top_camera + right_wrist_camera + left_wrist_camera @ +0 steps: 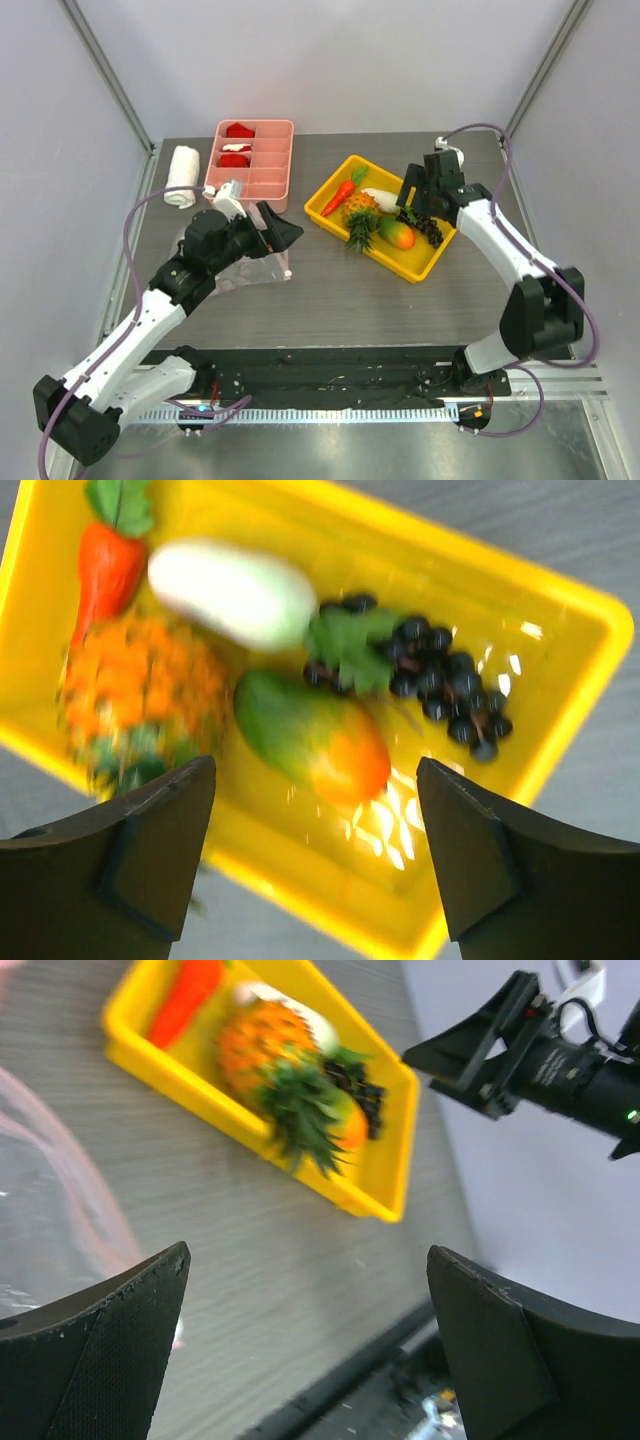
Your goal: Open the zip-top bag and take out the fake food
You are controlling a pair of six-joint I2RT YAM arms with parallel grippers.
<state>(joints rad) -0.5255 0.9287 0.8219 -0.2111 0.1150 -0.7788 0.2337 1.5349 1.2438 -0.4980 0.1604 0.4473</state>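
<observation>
The clear zip-top bag (245, 268) lies flat on the table under my left arm; its pink strip shows in the left wrist view (70, 1175). The fake food lies in a yellow tray (425, 266): carrot (338, 197), radish (380, 197), pineapple (361, 225), mango (397, 233), grapes (430, 229). My left gripper (282, 230) is open and empty above the bag's right edge. My right gripper (418, 200) is open and empty over the tray, above the mango (318, 742) and grapes (445, 688).
A pink divided tray (272, 172) with red-and-white pieces stands at the back. A rolled white towel (182, 176) lies left of it. The yellow tray also shows in the left wrist view (395, 1140), with the right gripper (520, 1055) above it.
</observation>
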